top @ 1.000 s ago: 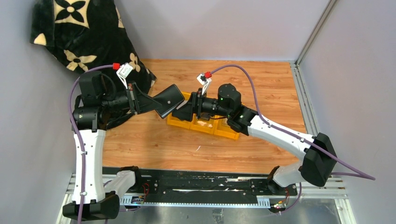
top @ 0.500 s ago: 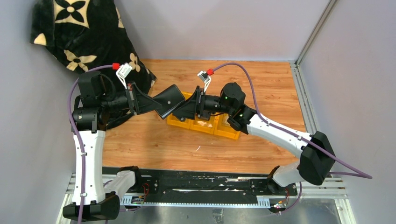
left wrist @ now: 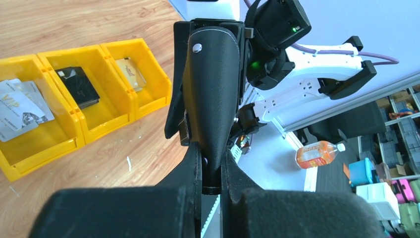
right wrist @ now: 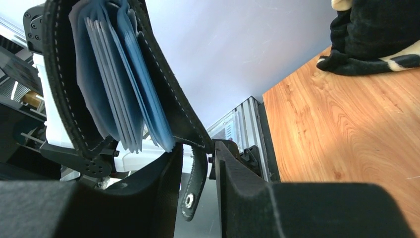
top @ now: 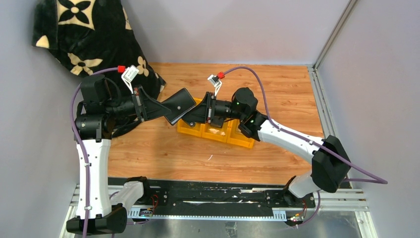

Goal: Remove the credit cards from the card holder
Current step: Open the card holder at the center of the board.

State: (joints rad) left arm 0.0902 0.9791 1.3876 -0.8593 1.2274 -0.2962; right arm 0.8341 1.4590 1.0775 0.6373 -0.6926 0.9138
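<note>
Seen from above, the black card holder point(top: 181, 103) hangs in the air over the wooden table point(top: 287, 94). It is just off the 10 o'clock corner of a yellow three-compartment tray point(top: 237, 140) that lies near the table's middle. The left gripper point(left wrist: 212, 166) reaches in from 9 o'clock and is clamped on the holder's lower edge, its two fingers pressed against either side. The right gripper point(right wrist: 197, 148) meets the holder from 3 o'clock and covers the tray's left end in the overhead view. In the right wrist view the holder gapes open edge-on, showing a fan of pale grey-blue pockets point(right wrist: 119, 84). Whether any card sits inside them cannot be made out. Its small closing tab point(right wrist: 192, 181), with a metal snap, hangs between the right fingers, which stand only a narrow gap apart. They do not yet pinch the tab. In the left wrist view the tray is at 9 o'clock of the holder. Silvery-grey cards point(left wrist: 22, 111) lie in its left compartment, partly cut off by the frame edge. A black card point(left wrist: 79, 88) lies in the middle one and a tan card point(left wrist: 130, 73) in the right one. A black blanket with cream flowers point(top: 74, 29) is heaped at the table's 10 o'clock corner, partly hidden behind the left arm.
</note>
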